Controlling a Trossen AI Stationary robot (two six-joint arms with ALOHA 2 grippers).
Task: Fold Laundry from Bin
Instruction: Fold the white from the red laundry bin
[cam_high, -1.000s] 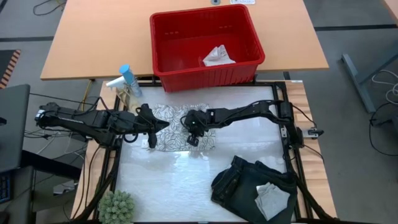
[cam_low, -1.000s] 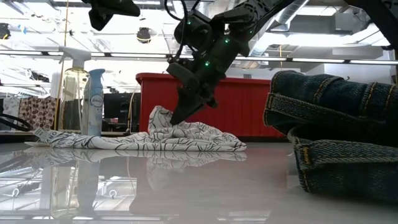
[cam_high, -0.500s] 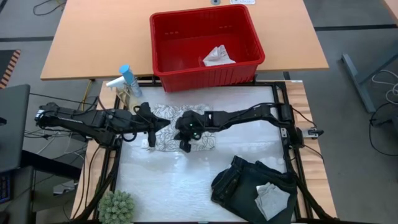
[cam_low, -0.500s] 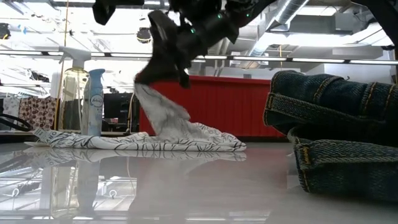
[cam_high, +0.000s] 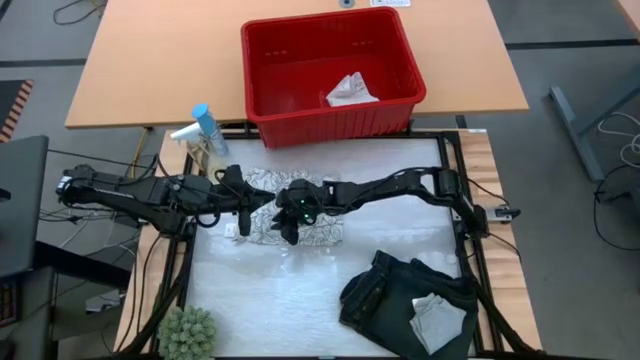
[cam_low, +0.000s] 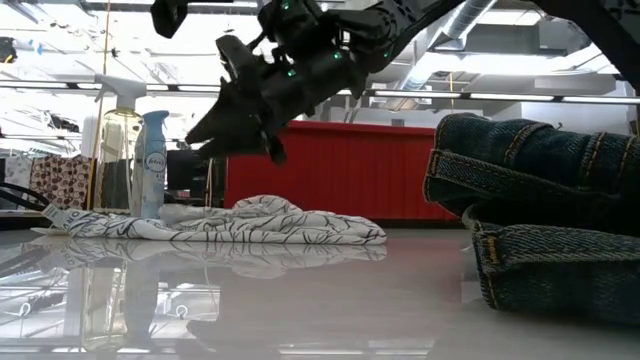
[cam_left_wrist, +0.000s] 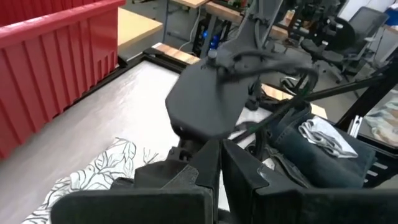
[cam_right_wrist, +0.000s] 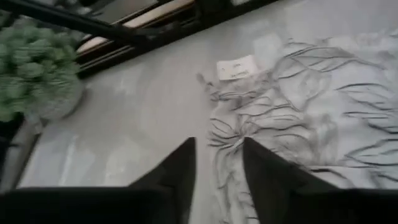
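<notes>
Spray bottle (cam_high: 190, 134): white trigger head, clear body; stands at the far left corner of the white work surface; also seen in the low view at left.

Aerosol can (cam_high: 204, 120): pale blue, upright, just beside the spray bottle on its right; visible in the low view (cam_low: 151, 163).

Potted plant (cam_high: 187, 334): round, green, bushy; near left corner of the work surface; also in the right wrist view (cam_right_wrist: 37, 74).

Wooden table (cam_high: 120, 60): light tan top, on the far side of the work surface.

Work surface (cam_high: 280, 290): white, glossy, bordered by a black frame.

Office chair (cam_left_wrist: 364, 25): dark, in the room beyond the table.
</notes>
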